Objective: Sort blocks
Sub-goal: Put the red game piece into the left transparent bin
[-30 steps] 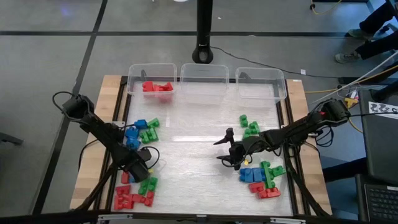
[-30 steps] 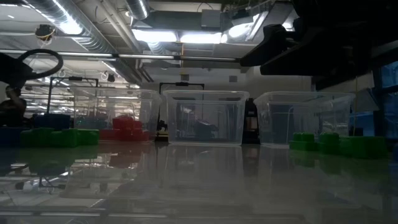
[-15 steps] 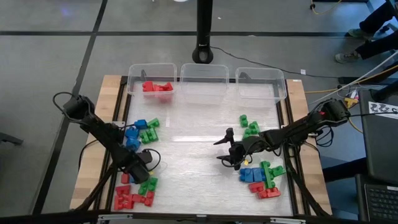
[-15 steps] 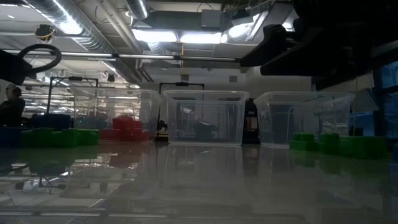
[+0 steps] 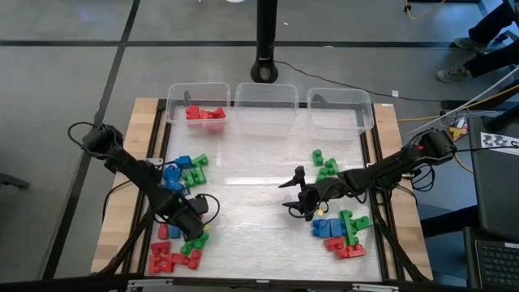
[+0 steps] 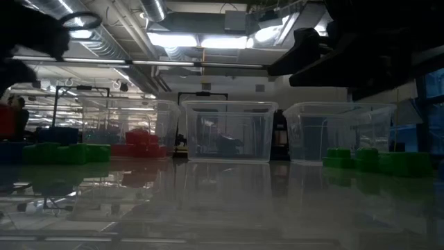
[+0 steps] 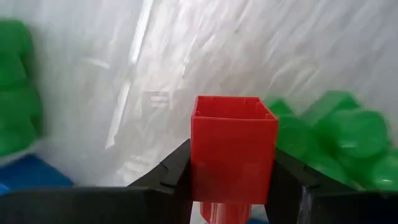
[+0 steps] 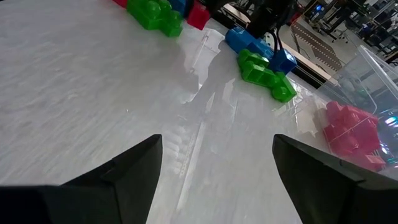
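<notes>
Table (image 5: 259,203), pale glossy top w/ wood edges, seen from above. Far edge: three clear bins in a row; left bin (image 5: 197,91) holds red blocks (image 5: 204,113), middle bin (image 5: 266,97) and right bin (image 5: 340,99) show no blocks. Blocks, left side: blue/green cluster (image 5: 185,170) mid-table near left edge; red pile w/ some green (image 5: 174,257) at near-left corner. Blocks, right side: small green group (image 5: 324,165) mid-table; mixed blue/green/red pile (image 5: 342,233) near the near-right corner. Left gripper (image 5: 195,212): sits between the two left clusters, just above the red/green pile, clenched on one red block (image 7: 233,149); in left wrist view the block stands upright betw. the two dark fingers (image 7: 168,180), hollow end up, green blocks (image 7: 339,134) blurred beyond it on one side, more green and a bit of blue on the other. Low view: a red block (image 6: 7,119) shows at the far left edge, raised off the tabletop; holder too dark to make out there. Right gripper (image 5: 302,203): over bare table centre-right, just left of the mixed pile, released, nothing betw. its fingers (image 8: 118,177), which stand wide apart in right wrist view; that view looks across bare table toward the left clusters and the red-filled bin (image 8: 354,127). Low view: the three bins side by side at the back, green blocks in low rows at both sides.
</notes>
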Motion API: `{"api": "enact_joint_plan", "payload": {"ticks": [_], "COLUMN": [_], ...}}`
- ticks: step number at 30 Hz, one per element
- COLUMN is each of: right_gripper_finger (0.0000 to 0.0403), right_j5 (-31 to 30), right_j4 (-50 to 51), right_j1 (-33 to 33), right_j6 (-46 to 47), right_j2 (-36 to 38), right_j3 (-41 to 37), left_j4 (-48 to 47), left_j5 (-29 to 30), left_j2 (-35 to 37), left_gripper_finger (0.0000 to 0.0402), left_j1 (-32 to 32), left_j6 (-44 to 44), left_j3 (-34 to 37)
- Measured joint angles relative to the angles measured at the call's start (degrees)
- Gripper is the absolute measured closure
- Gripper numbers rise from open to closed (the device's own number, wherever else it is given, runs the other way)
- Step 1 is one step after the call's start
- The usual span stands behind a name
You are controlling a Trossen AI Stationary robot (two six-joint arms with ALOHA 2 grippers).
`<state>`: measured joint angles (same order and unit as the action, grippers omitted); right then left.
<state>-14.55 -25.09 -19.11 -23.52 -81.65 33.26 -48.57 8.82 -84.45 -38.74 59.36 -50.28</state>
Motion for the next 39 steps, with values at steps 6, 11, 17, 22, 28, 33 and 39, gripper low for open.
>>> {"api": "enact_joint_plan", "payload": {"ticks": [6,11,17,22,28,33,39], "right_gripper_finger": [0.0097,0.0097,0.0097,0.0097,0.0097,0.0097,0.0097], "right_j5": [0.0,-1.0,-2.0,-2.0,-2.0,-2.0,-2.0], "right_j4": [0.0,-0.4,-0.4,-0.4,-0.3,0.0,0.9], "right_j1": [0.0,0.0,0.0,0.0,0.0,0.0,0.0], "right_j6": [0.0,-1.0,-1.0,-1.0,-1.0,-1.0,-1.0], "right_j2": [0.0,0.0,0.0,0.0,0.0,0.0,0.0], "right_j3": [0.0,0.0,0.0,0.0,0.0,0.0,0.0], "left_j4": [-7.1,-7.3,-6.8,-2.6,5.4,9.7,13.2], "left_j5": [6.4,15.1,28.7,37.8,39.3,39.1,39.0], "left_j2": [1.5,6.9,15.1,19.6,20.7,19.8,18.6], "left_gripper_finger": [0.0272,0.027,0.0269,0.0269,0.0268,0.0268,0.0268], "left_j1": [4.3,9.2,18.0,28.8,43.9,56.0,67.3], "left_j6": [-6.2,-12.0,-18.7,-27.6,-42.9,-51.2,-52.5], "left_j3": [-5.1,-7.2,-7.2,-7.3,-7.3,-7.3,-7.3]}}
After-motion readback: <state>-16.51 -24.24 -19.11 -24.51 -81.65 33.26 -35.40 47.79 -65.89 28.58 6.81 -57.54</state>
